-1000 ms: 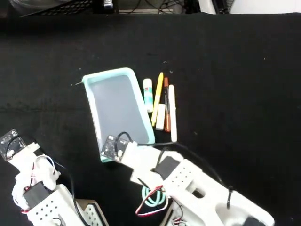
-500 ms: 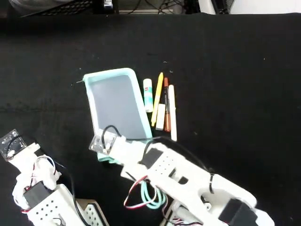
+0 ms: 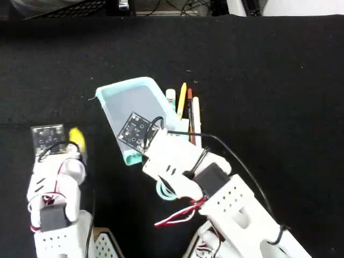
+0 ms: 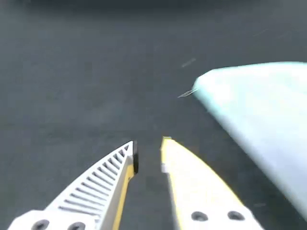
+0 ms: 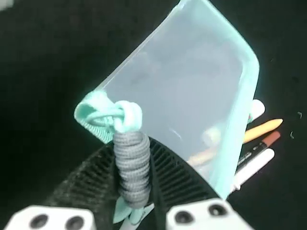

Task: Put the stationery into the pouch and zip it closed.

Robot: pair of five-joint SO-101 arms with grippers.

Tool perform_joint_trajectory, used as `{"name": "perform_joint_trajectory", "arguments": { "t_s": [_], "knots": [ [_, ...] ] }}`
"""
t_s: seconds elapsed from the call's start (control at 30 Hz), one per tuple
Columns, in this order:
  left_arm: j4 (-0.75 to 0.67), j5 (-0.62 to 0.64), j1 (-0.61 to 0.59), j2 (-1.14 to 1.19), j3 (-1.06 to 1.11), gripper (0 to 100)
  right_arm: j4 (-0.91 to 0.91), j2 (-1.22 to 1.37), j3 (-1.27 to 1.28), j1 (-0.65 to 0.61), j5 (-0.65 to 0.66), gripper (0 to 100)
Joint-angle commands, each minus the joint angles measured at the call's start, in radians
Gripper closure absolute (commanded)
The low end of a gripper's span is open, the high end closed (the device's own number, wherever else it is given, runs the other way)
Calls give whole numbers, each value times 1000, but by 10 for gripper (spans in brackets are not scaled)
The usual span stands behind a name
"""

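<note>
The mint pouch [image 3: 129, 105] with its clear window lies mid-table, and its near end is raised under my right arm [image 3: 177, 161]. My right gripper [image 5: 132, 147] is shut on the pouch's grey-wrapped cord [image 5: 130, 167], just behind the knotted mint loop [image 5: 103, 115]. Beside the pouch's right edge lie a glue stick [image 3: 170, 96], a yellow pen [image 3: 182, 98], an orange marker [image 3: 189, 106] and a white pen [image 3: 196, 121]. My left gripper [image 4: 148, 154] hovers over bare cloth left of the pouch [image 4: 259, 105], open by a narrow gap and holding nothing. Its yellow finger [image 3: 77, 137] shows from above.
Black cloth [image 3: 269, 80] covers the whole table, with wide free room at the right and far side. A slack mint cord loop [image 3: 164, 192] hangs under my right arm. Cables and equipment [image 3: 123, 6] sit beyond the far table edge.
My right arm has swung forward over the pouch, lifting and turning its near end by the cord. My left arm has come forward toward the pouch's left side.
</note>
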Motion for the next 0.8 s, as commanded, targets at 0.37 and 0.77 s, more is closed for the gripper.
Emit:
{"name": "perform_joint_trajectory", "arguments": {
  "t_s": [0.37, 0.77],
  "knots": [
    [259, 138, 265, -2, -203, 789, -120, 312, -249, 18, 8, 986],
    [60, 44, 282, -2, 39, 787, -83, 297, -262, 18, 6, 986]
  ]
}}
